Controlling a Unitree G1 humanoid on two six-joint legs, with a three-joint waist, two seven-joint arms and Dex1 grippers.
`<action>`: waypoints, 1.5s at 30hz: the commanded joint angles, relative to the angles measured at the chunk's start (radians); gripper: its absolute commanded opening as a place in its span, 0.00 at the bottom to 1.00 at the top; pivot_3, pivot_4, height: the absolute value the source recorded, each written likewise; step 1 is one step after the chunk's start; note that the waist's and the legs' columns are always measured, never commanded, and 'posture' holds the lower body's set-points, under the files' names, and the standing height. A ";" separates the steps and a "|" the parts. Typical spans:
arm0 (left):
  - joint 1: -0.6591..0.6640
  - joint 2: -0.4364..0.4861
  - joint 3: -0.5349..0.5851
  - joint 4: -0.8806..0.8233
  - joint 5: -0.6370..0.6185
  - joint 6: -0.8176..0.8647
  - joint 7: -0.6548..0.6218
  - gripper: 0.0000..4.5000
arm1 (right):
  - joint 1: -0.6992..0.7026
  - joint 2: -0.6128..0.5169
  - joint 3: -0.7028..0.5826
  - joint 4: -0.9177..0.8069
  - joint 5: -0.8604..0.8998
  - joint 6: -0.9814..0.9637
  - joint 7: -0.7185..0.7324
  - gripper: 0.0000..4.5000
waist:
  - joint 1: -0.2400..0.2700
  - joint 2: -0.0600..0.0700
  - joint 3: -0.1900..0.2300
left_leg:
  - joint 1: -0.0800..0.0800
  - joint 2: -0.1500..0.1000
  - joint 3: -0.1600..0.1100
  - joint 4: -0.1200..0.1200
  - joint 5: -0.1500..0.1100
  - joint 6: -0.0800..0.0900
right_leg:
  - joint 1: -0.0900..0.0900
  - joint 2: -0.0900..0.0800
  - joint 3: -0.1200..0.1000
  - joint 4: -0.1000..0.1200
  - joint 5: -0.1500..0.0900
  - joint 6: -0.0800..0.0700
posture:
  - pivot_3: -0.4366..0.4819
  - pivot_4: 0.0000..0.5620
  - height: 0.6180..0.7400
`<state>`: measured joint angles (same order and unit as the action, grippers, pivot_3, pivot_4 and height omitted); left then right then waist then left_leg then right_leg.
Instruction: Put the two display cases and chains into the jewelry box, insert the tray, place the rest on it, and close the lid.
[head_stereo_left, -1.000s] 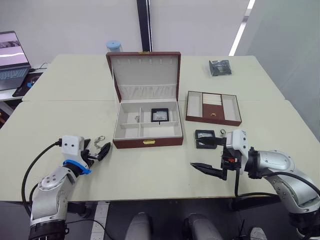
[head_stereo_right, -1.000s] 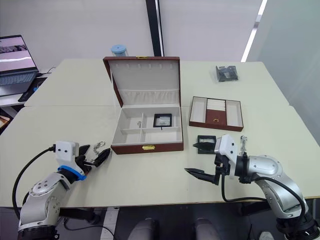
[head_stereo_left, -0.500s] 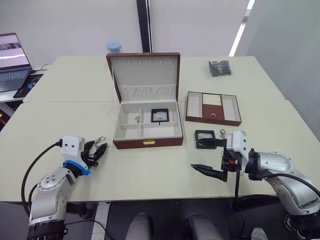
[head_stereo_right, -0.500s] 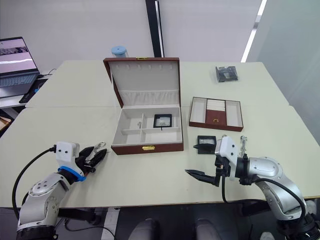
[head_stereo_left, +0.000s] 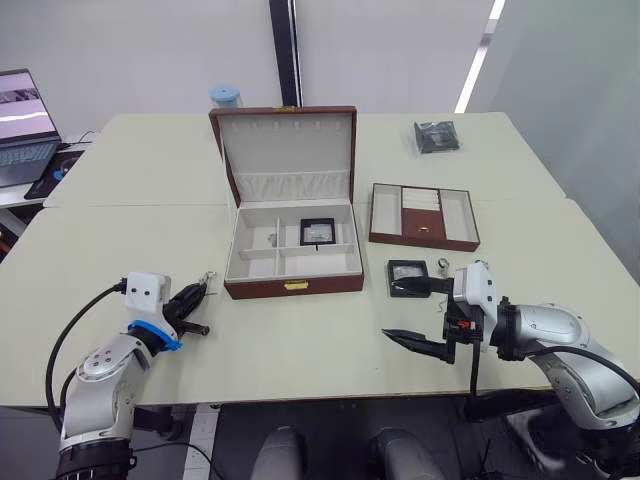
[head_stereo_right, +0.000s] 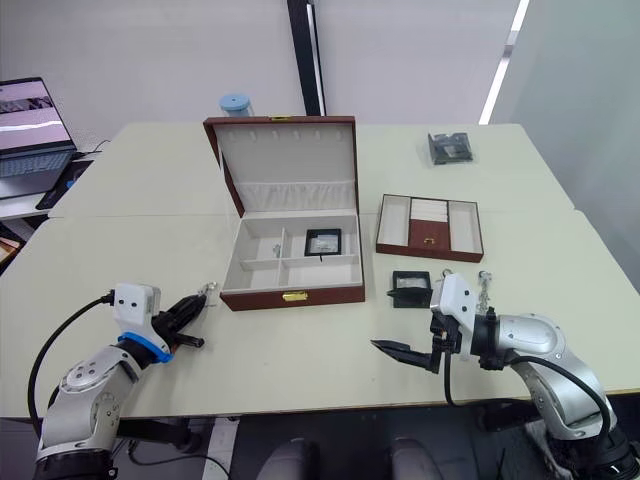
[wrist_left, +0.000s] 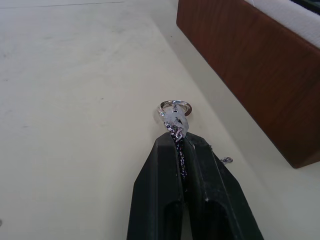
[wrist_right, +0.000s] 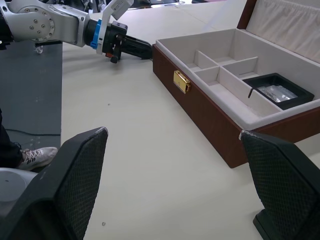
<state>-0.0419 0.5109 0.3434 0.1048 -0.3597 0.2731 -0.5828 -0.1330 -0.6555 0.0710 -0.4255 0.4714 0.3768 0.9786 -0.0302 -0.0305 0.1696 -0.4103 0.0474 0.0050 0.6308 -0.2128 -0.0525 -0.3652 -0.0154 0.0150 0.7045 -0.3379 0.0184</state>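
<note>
- The left gripper (wrist_left: 181, 145) is clenched on a chain (wrist_left: 175, 117). The chain's ring pokes out just past the fingertips, low over the worktop (head_stereo_left: 120, 240).
- The jewelry box (head_stereo_left: 293, 285) lies just ahead of that gripper and a little toward the robot's right. Its front wall is near, and its long axis runs crosswise to the fingers.
- My read: the coming move hinges on lifting the chain over that wall into a compartment. The left arm is clearly the nearer one.
- The lid (head_stereo_left: 285, 150) stands open. One display case (head_stereo_left: 318, 232) already sits in a rear compartment of the box.
- The right gripper (head_stereo_right: 420, 322) is spread wide and holds nothing. The second display case (head_stereo_right: 411, 288) lies just ahead of it on the worktop, with another chain (head_stereo_right: 484, 290) beside it and the tray (head_stereo_left: 424, 215) further beyond.
- The left wrist view shows the pinch on the links, which the head views cannot resolve. The right wrist view shows the box's dividers.
</note>
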 joint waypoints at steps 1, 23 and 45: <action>0.030 0.028 0.036 -0.024 -0.027 0.027 -0.016 0.00 | -0.012 0.000 -0.011 -0.013 0.003 -0.028 0.008 1.00 | -0.002 0.000 0.000 | 0.000 0.000 0.000 0.000 0.000 0.000 | 0.000 0.000 0.000 0.000 0.000 0.000 | 0.48 0.27 1.00; -0.121 0.330 0.042 -0.307 -0.283 0.408 -0.201 0.00 | -0.023 0.019 -0.055 -0.066 0.064 -0.009 -0.063 1.00 | 0.002 -0.004 0.002 | -0.001 0.000 0.000 0.000 0.000 0.000 | -0.001 0.000 0.000 -0.001 0.000 0.000 | 0.48 0.27 1.00; -0.383 0.334 -0.207 -0.122 -0.172 0.404 -0.347 0.00 | 0.118 0.024 -0.109 -0.187 0.046 -0.002 -0.201 1.00 | 0.001 -0.004 0.002 | -0.005 0.000 -0.001 0.000 0.000 0.000 | -0.005 0.006 0.000 -0.001 0.000 0.000 | 0.48 0.27 1.00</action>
<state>-0.4020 0.8450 0.1296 -0.0137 -0.5369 0.6960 -0.9199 -0.0169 -0.6242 -0.0140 -0.5738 0.5122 0.3815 0.7828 -0.0288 -0.0342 0.1718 -0.4152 0.0477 0.0044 0.6307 -0.2127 -0.0526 -0.3697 -0.0089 0.0150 0.7038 -0.3379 0.0184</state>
